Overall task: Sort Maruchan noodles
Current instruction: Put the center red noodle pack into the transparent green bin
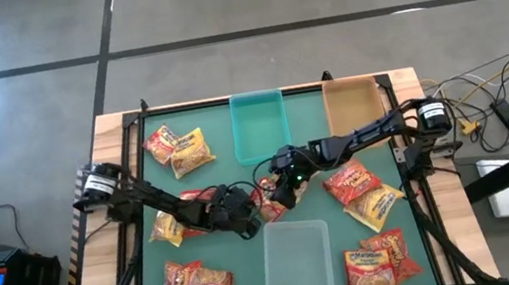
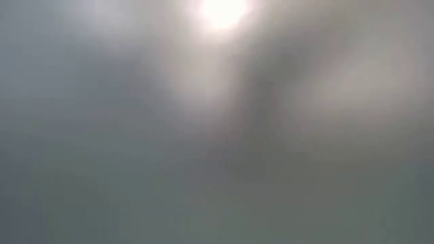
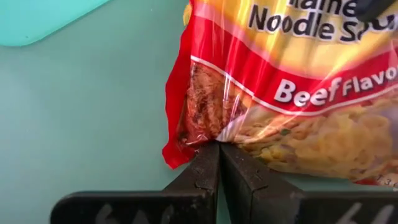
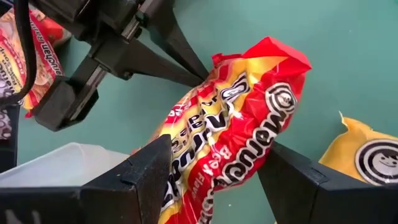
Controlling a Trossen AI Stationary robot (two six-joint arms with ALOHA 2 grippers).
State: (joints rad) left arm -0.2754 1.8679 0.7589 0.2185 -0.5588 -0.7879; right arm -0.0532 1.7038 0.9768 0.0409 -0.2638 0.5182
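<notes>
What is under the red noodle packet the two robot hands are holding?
Under the red noodle packet only the green table shows. The left gripper pinches its edge; the right gripper straddles it. Whatever lies directly beneath the packet is covered.

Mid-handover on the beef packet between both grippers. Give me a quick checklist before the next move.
1. Left gripper shut on the beef packet's edge: ok.
2. Right gripper fingers straddle the packet, one each side: ok.
3. Right fingers clamped on it: cannot tell; they stand wide.
4. Clear bin free to receive: ok, looks empty.
5. Teal bin and tan bin free: ok.
6. Low view usable: not ok, only blur.
</notes>
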